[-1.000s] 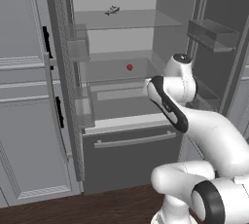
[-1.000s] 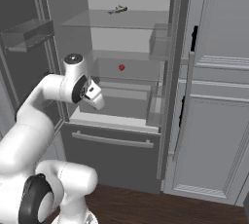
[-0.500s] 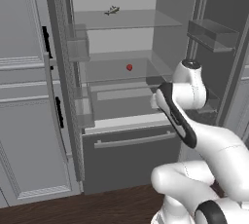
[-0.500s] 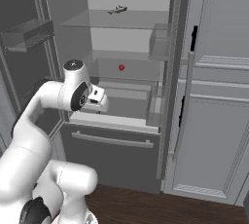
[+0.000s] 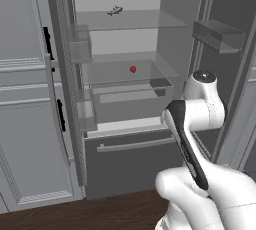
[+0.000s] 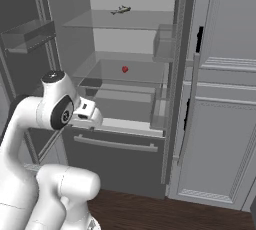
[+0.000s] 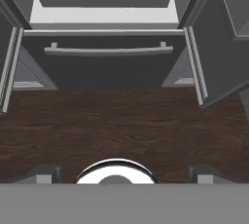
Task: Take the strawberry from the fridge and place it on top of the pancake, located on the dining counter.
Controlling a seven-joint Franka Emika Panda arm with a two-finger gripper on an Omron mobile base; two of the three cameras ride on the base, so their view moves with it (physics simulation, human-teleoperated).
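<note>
Since a second ago the arm has swung lower, away from the fridge; its end effector faces the bottom drawer, wide open and empty. Strawberry sits on the middle glass shelf: lift the wrist, enter level above the shelf

One strawberry — one fridge — one grey-green item.
</note>
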